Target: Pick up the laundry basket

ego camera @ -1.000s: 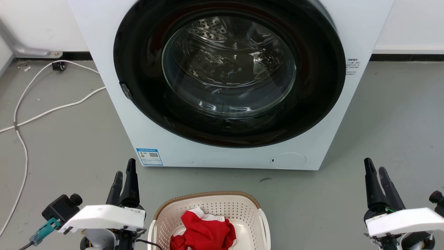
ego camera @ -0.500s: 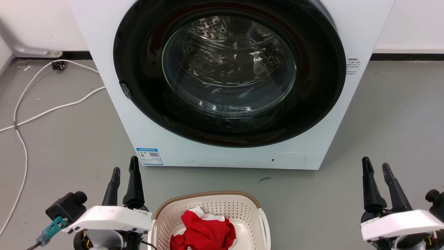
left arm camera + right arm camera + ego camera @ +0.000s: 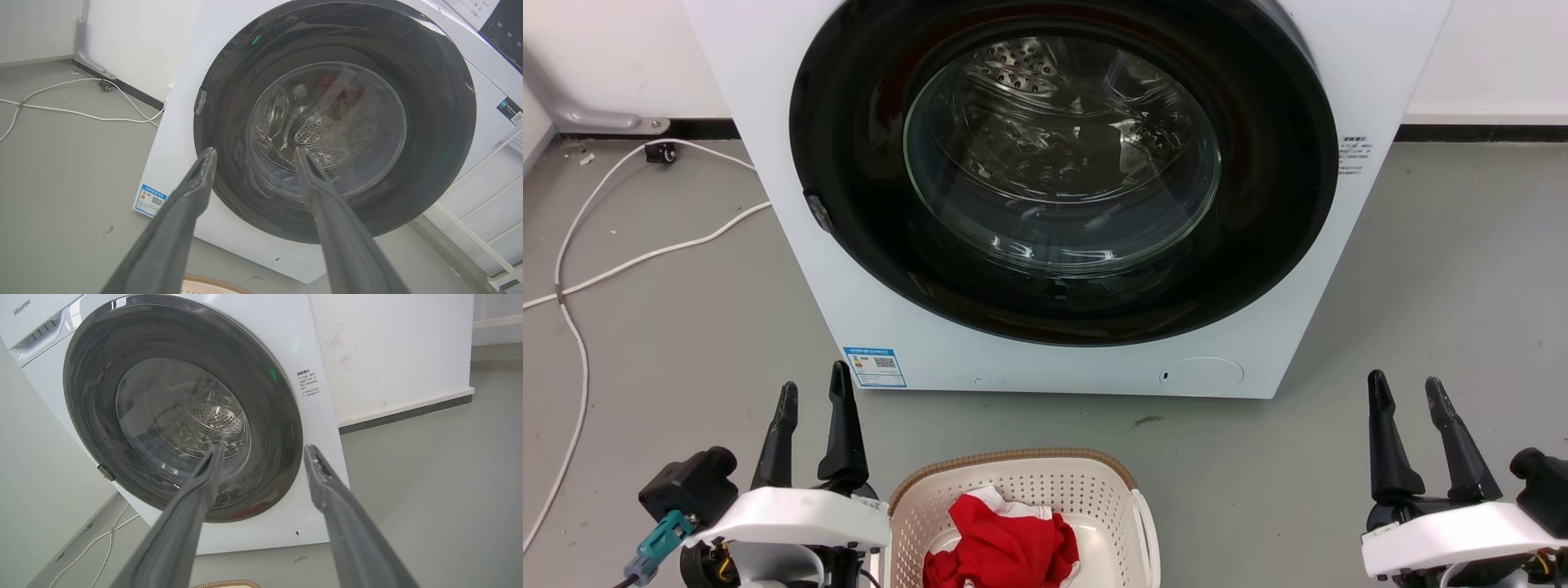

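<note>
The laundry basket (image 3: 1013, 490), cream with perforated walls and a brown woven-look rim, sits on the floor at the bottom centre of the head view, holding a red and white garment (image 3: 1001, 543). A sliver of its rim shows in the left wrist view (image 3: 212, 285) and the right wrist view (image 3: 229, 584). My left gripper (image 3: 810, 390) stands open just left of the basket, fingers pointing toward the washer. My right gripper (image 3: 1405, 385) is open far to the basket's right, well apart from it. Both hold nothing.
A white front-loading washing machine (image 3: 1045, 359) with a shut dark round door (image 3: 1062, 171) stands right behind the basket. White cables (image 3: 580, 269) trail over the grey floor at the left. A wall with a dark skirting runs behind.
Both grippers have stayed wide open. The left arm has shifted slightly right toward the basket, and the right arm slightly left. The basket has not moved.
</note>
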Motion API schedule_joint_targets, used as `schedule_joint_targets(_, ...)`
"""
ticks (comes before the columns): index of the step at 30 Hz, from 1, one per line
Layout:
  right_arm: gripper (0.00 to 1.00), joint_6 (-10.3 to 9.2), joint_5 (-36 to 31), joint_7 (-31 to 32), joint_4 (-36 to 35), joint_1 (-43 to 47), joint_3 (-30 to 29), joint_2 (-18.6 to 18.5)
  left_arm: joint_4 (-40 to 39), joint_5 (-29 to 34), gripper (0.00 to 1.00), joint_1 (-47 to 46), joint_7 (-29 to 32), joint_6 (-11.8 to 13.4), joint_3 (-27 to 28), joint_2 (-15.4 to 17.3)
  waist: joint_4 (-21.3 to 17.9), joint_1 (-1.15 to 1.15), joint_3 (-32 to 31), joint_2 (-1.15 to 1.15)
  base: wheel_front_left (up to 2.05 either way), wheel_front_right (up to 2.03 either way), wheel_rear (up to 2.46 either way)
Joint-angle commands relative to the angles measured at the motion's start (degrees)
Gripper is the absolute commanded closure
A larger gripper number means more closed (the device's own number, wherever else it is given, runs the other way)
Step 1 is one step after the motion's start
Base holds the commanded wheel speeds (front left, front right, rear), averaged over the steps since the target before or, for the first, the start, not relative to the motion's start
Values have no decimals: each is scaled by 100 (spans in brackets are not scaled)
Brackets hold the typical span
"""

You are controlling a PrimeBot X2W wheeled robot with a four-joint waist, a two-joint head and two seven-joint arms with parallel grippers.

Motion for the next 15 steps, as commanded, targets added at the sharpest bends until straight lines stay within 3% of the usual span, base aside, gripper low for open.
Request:
schedule_joint_targets(1, 0, 0, -157, -50, -96, 22, 17, -17, -94, 164, 0, 27, -60, -21, -22, 15, 2, 0, 2, 0, 0, 0, 0)
schedule_joint_targets(15, 0, 0, -957, -242, -257, 122, 57, -18, -166, 902, 0, 96, -253, 1, -84, 17, 9, 0, 3, 0, 0, 0, 0)
